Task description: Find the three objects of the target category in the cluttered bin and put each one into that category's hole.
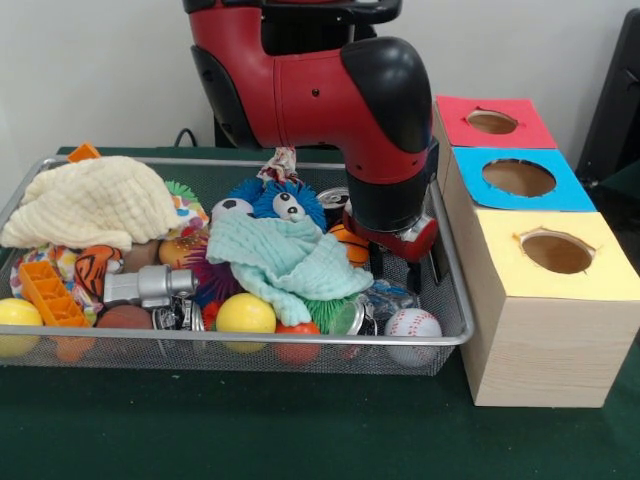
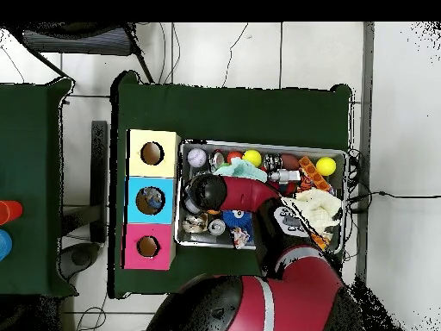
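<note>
I am in the searching step, my red and black arm (image 1: 330, 100) reaching down into the wire mesh bin (image 1: 445, 250) at the end nearest the three-hole box (image 1: 545, 330). My claw (image 1: 410, 262) hangs low among the clutter there, beside an orange ball (image 1: 350, 245) and behind a baseball (image 1: 412, 323). It is parted wide and has hold of nothing; it may be touching the items beneath. The target category is not marked, but balls look likely: the baseball sits in the bin's near corner by the box, a yellow ball (image 1: 245, 313) lies along the near rim, another yellow ball (image 1: 15, 315) at the far end. A pale green cloth (image 1: 285, 260) and a cream cloth (image 1: 95, 200) cover much else. The next move calls for a firm grasp, a lift clear of the rim, and a carry to the pink hole (image 1: 492, 122), blue hole (image 1: 518, 177) or yellow hole (image 1: 556, 252).
</note>
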Controlling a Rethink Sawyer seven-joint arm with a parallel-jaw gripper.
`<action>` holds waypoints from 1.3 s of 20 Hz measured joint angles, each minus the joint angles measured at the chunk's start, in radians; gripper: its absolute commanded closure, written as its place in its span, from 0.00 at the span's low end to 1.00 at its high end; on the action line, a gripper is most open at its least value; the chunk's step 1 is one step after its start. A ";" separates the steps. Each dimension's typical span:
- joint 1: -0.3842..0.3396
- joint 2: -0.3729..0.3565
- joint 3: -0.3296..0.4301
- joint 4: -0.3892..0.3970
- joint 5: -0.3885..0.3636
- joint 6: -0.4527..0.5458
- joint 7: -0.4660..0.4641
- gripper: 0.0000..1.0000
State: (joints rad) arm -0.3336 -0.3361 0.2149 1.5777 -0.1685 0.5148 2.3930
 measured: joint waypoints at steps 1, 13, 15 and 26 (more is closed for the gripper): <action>0.000 0.000 0.000 0.000 0.000 0.000 0.000 0.00; -0.002 0.003 0.001 -0.004 0.000 0.001 0.000 0.00; 0.000 0.002 0.000 -0.004 -0.003 0.001 0.000 0.00; 0.074 -0.025 -0.064 0.000 -0.011 -0.045 0.000 0.00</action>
State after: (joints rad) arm -0.2599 -0.3608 0.1513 1.5779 -0.1796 0.4694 2.3930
